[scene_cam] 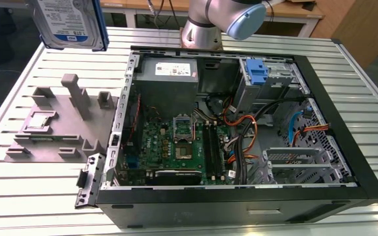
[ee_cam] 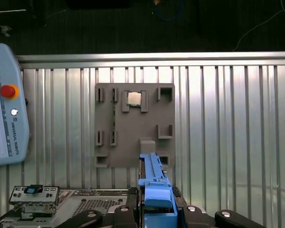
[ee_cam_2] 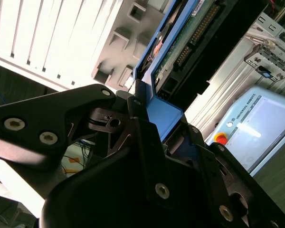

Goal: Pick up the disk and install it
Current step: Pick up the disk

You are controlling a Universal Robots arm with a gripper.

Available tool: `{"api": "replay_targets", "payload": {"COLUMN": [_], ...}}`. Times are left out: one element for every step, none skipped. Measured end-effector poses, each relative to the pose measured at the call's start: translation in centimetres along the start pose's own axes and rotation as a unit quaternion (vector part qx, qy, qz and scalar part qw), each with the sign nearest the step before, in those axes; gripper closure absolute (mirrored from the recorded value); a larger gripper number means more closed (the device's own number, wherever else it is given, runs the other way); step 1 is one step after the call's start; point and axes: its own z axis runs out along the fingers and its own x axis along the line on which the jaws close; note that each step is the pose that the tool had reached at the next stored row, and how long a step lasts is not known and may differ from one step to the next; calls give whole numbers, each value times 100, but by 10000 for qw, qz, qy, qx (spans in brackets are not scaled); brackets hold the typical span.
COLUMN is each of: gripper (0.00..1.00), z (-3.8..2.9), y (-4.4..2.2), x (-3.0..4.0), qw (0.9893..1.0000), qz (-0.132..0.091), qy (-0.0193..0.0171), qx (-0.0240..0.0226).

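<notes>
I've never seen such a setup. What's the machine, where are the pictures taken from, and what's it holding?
It's a robot arm at a slatted metal table. The exterior view watches from off the arm: an open computer case and a grey holder block sit on the table. Both wrist views come from cameras riding on the arm. Its black fingers are shut on the disk, a hard drive with blue rails, held in the air, not yet in the case.
</notes>
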Motion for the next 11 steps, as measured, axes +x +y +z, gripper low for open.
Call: {"api": "replay_targets", "payload": {"gripper": [63, 63, 63, 63, 63, 63, 63, 63, 63, 63, 63], "z": [0, 0, 0, 0, 0, 0, 0, 0, 0, 0, 0], "y": [-3, -7, -10, -13, -17, -20, -24, -27, -30, -34, -37], "x": [0, 0, 0, -1, -1, -1, -1, -1, -1, -1, -1], "qw": [10000, 10000, 10000, 10000, 10000, 10000, 10000, 10000, 10000, 10000, 10000], "qz": [0, 0, 0, 0, 0, 0, 0, 0, 0, 0, 0], "qy": [0, 0, 0, 0, 0, 0, 0, 0, 0, 0, 0], "qx": [0, 0, 0, 0, 0, 0, 0, 0, 0, 0, 0]}}
